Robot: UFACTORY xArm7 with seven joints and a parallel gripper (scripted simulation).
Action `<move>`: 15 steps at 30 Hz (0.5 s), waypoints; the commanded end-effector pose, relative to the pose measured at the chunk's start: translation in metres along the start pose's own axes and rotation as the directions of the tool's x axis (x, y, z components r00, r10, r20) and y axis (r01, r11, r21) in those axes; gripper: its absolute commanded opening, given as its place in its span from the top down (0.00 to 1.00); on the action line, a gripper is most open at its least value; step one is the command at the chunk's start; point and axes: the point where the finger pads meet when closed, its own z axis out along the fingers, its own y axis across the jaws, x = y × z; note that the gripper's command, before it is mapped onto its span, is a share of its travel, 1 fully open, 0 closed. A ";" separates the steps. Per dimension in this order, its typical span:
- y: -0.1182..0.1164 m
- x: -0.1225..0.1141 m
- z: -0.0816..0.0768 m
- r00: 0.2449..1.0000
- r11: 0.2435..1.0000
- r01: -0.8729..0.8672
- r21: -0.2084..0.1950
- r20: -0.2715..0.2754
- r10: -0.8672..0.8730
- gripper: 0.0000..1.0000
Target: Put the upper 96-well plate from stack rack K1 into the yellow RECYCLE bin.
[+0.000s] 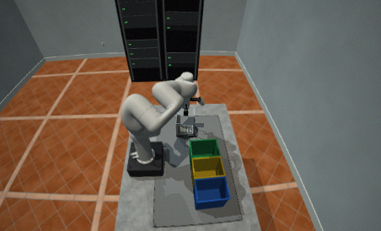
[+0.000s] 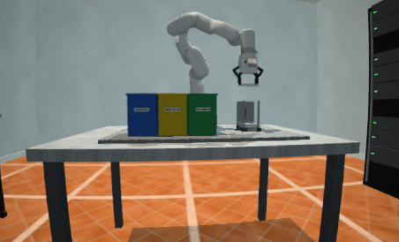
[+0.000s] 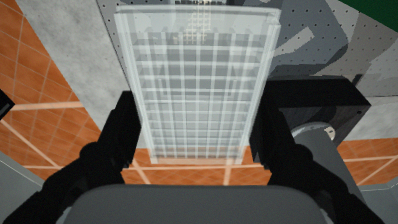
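My gripper [image 3: 197,106] is shut on the clear 96-well plate [image 3: 196,85], which fills the wrist view between the two black fingers. In the exterior view the gripper [image 2: 248,80] hangs well above the stack rack K1 [image 2: 248,116], with the plate a faint sliver [image 2: 249,84] between the fingertips. The rack also shows in the top view [image 1: 185,128], below the gripper [image 1: 185,113]. The yellow bin [image 1: 207,168] stands in the middle of the row, also in the exterior view [image 2: 172,114], to the left of the rack. The lower plate on the rack is too small to make out.
A green bin [image 1: 204,148] stands nearest the rack and a blue bin [image 1: 211,192] at the far end; all three stand upright on a grey mat. The arm's black base [image 1: 145,159] sits at the table's left side. Server racks [image 1: 159,38] stand behind.
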 end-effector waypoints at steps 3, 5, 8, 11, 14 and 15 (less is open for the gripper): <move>-0.001 0.001 -0.007 1.000 1.000 0.000 0.003 -0.002 0.000 1.00; -0.001 0.001 -0.007 1.000 1.000 0.000 0.003 -0.002 0.000 1.00; -0.001 0.001 -0.007 1.000 1.000 0.000 0.003 -0.002 0.000 1.00; -0.001 0.001 -0.007 1.000 1.000 0.000 0.003 -0.002 0.000 1.00; -0.001 0.001 -0.007 1.000 1.000 0.000 0.003 -0.002 0.000 1.00; 0.002 0.002 -0.007 0.999 0.999 0.033 0.002 -0.002 -0.033 1.00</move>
